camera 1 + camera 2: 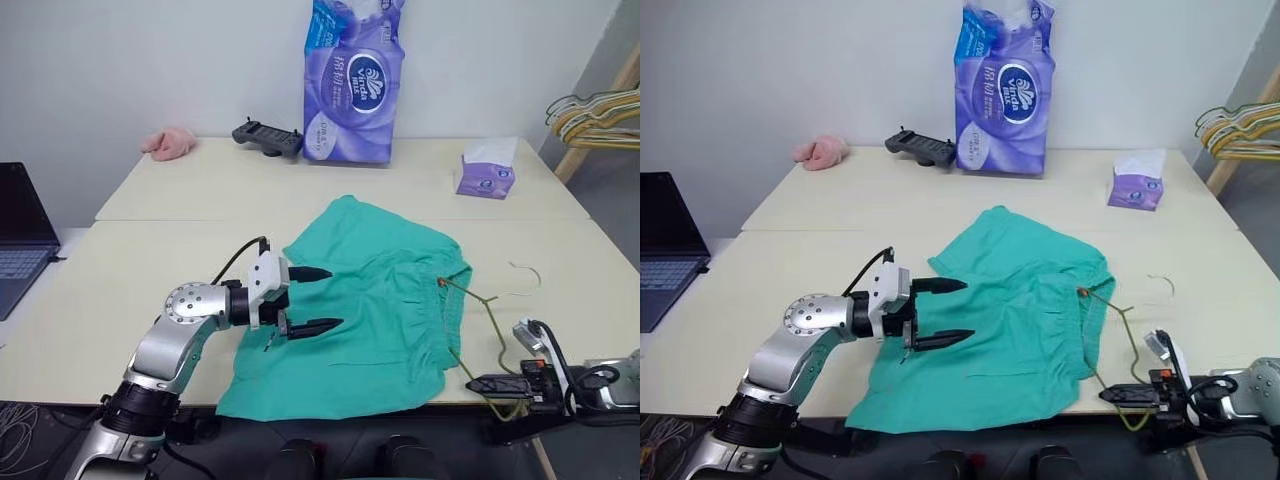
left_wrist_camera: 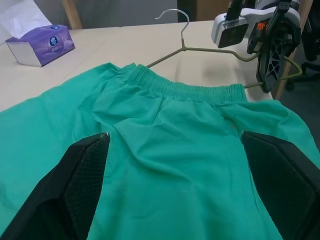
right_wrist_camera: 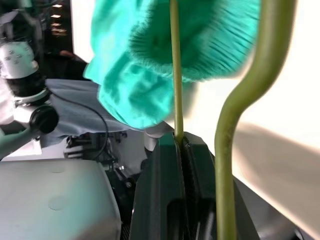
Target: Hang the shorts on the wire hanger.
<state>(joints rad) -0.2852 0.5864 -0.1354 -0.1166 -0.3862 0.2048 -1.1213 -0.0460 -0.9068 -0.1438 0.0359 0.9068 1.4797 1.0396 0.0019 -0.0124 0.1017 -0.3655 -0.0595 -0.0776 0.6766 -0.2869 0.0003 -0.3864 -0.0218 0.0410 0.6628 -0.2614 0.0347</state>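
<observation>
- Right gripper (image 1: 497, 384) sits at the near right edge of the table (image 1: 150, 270), its two black fingers pinched together on the wire hanger (image 1: 493, 330); the right wrist view shows a thin olive wire caught between the closed fingers.
- Left gripper (image 1: 312, 298) hovers over the left leg of the shorts (image 1: 380, 310) with its fingers spread wide and nothing between them.
- Teal-green shorts lie flat on the table, the gathered waistband toward the right, the legs toward the near-left edge.
- One end of the hanger touches the waistband; its hook (image 1: 527, 278) lies on bare table beyond.
- Behind stand a purple tissue pack (image 1: 354, 80), a tissue box (image 1: 486, 172), a black controller (image 1: 267, 137) and a pink fluffy cloth (image 1: 168, 144).
</observation>
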